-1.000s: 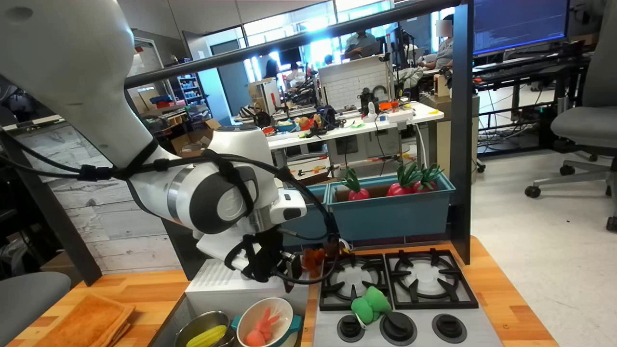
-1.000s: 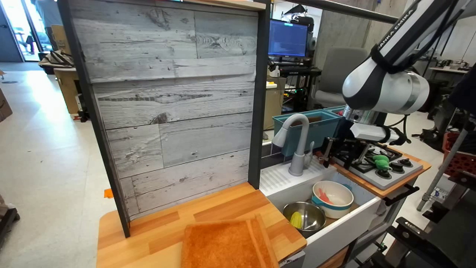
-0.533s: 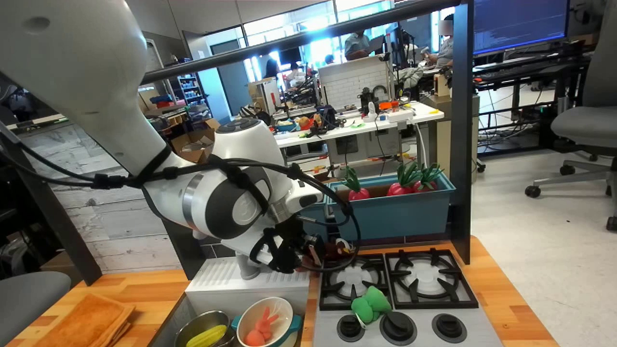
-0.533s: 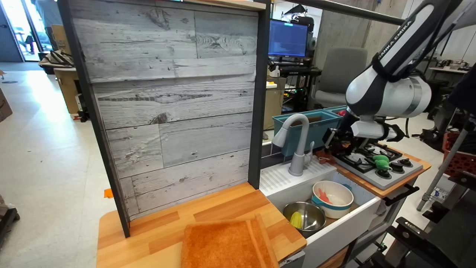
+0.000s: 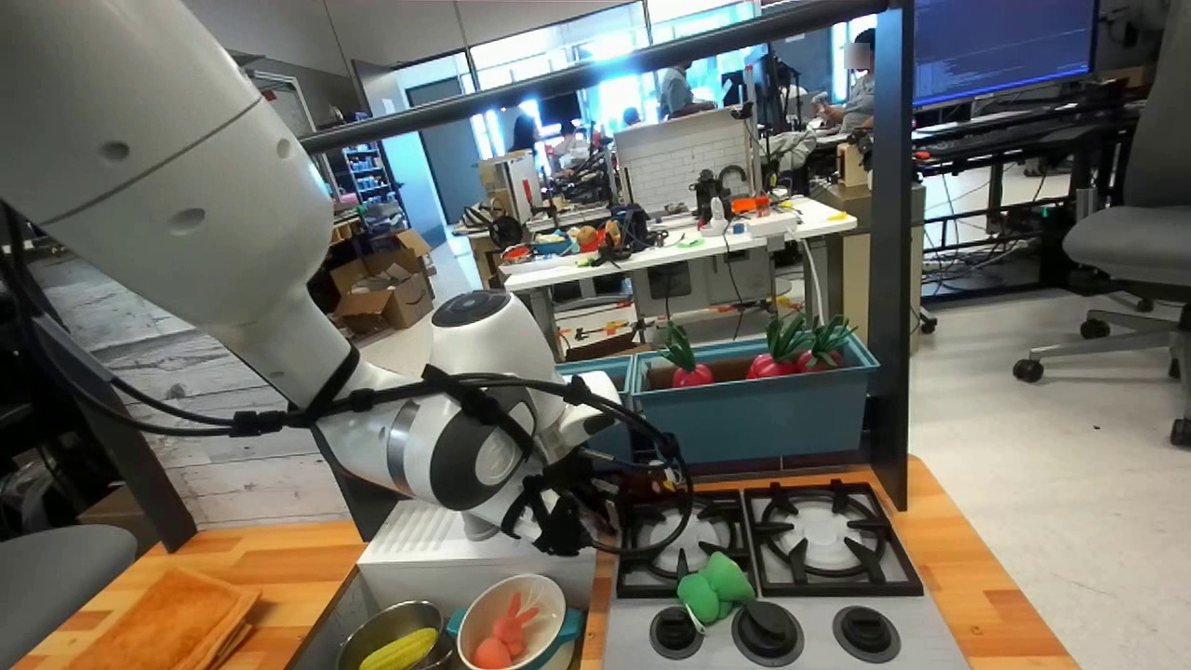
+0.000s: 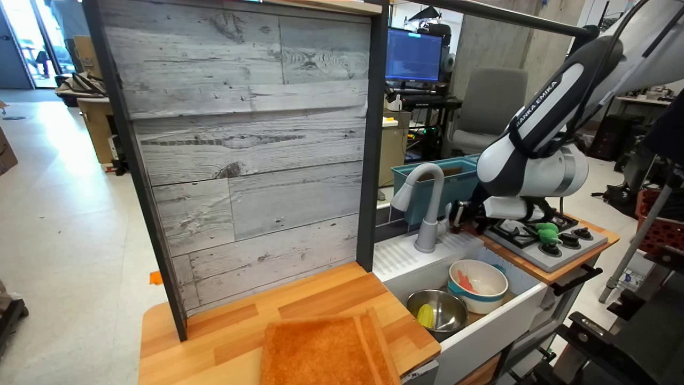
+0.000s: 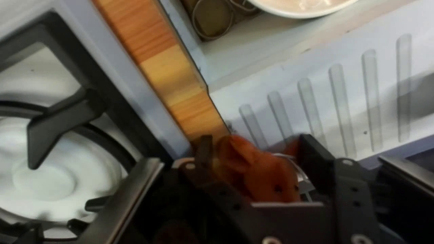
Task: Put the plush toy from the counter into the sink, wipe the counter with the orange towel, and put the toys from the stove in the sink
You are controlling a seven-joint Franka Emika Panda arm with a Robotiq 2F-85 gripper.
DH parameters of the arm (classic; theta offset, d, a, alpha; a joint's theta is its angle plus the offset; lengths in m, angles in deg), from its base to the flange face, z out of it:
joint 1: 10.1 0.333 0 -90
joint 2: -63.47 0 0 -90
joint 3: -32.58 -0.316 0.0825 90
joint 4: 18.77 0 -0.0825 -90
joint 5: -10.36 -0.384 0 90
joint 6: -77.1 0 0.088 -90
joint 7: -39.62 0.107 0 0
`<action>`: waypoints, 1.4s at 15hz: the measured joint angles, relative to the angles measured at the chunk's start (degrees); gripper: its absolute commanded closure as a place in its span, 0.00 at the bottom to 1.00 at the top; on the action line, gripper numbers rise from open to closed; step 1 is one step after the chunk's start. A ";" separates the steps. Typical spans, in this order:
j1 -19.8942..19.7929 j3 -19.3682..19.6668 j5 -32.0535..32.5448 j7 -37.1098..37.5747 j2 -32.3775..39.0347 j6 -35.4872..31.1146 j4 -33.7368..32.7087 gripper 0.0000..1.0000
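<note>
Hand (image 7: pixel 256 145) is down low at the planter-side edge of the wooden bench (image 6: pixel 299 305), at the inside corner where the wood strip (image 7: pixel 184 89) between stove and sink meets the white ribbed ledge (image 7: pixel 322 115). Fingers set wide, orange-brown plush toy (image 7: pixel 269 173) with small dark eyes lying between them; can't tell if either finger touches it. Tight room there: blue plastic planters (image 5: pixel 754 419) close along that edge, grey plastic faucet (image 6: pixel 430 214) near on the sink side, black metal grate (image 7: pixel 115 91) on the stove side.

Green plush toy (image 5: pixel 716 588) is on the silver stove (image 5: pixel 823 603), over the grate's knob-side edge, right by the round black knobs (image 5: pixel 768 631). Wood runs along the bench's stove-end edge.

White sink (image 6: pixel 491 337), mid-bench: coral long-eared plush toy (image 5: pixel 507 633) in a cream round pot with teal handles (image 6: pixel 483 306); yellow corn (image 5: pixel 400 649) in a shiny steel bowl (image 6: pixel 454 313) just beside it.

Folded orange cloth towel (image 6: pixel 320 347) lies flat at the opposite end, open wood between it and the sink edge, more toward the grey plank panel (image 6: pixel 256 133).
</note>
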 measured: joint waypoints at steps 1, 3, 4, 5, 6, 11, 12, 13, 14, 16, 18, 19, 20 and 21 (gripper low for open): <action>0.09 -0.12 0.01 0.00 0.75 -0.54 -0.95 0.56; 0.17 -0.08 0.07 -0.01 1.80 -1.37 -2.60 0.71; 0.17 -0.04 0.11 -0.04 1.88 -1.37 -2.80 0.77; 0.17 -0.04 0.19 -0.12 1.82 -1.37 -2.77 0.86; 0.15 -0.05 0.24 -0.22 1.63 -1.37 -2.55 0.92; -0.27 -1.35 0.98 -2.27 -2.91 -0.39 3.86 0.98; -0.30 -1.58 1.46 -2.74 -4.68 0.59 6.38 0.98; -0.49 -1.98 1.84 -3.60 -6.80 2.05 9.17 0.97; -1.04 -2.81 2.31 -4.86 -8.99 3.18 12.03 0.97; -3.05 -5.43 2.97 -7.85 -13.46 4.73 17.79 0.97; -5.28 -8.25 3.02 -10.36 -16.82 5.27 22.44 0.97; -6.11 -9.27 3.02 -11.08 -17.79 5.68 23.91 0.97; -6.73 -10.02 3.02 -11.45 -18.34 6.17 24.83 0.97; -6.94 -10.28 3.00 -11.48 -18.51 6.88 25.22 0.65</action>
